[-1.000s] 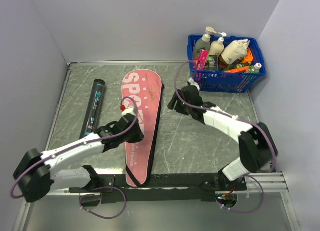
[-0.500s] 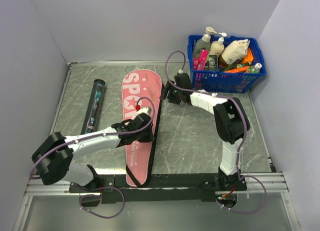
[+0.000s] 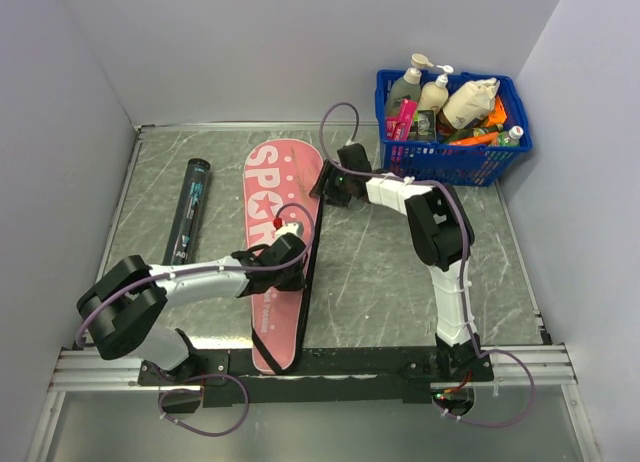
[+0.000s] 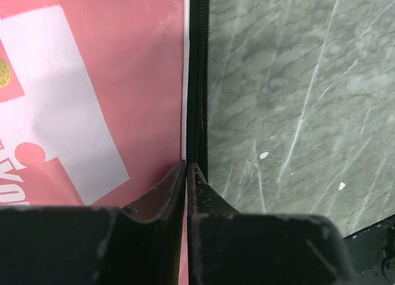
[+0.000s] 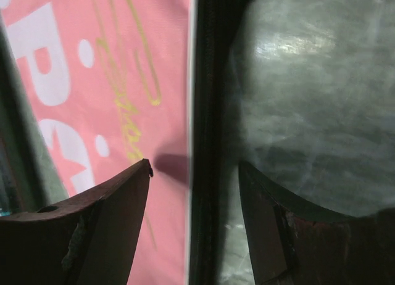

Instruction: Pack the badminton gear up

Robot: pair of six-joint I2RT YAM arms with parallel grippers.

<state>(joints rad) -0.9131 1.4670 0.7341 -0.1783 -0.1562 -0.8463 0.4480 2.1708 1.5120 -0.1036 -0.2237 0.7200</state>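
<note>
On the grey table [image 3: 400, 272] you're facing a likely limp racket cover [image 3: 285, 177]: left gripper [image 4: 186, 166] clenched, right gripper [image 5: 195, 166] gaping; pinch its zip edge [image 4: 199, 81].

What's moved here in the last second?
The left arm slid right across the cover to its zipped edge, jaws shut. The right arm swung left to the same edge farther back, jaws open astride it. Nothing visibly grabbed or released. Cover, tube and basket stayed put.
</note>
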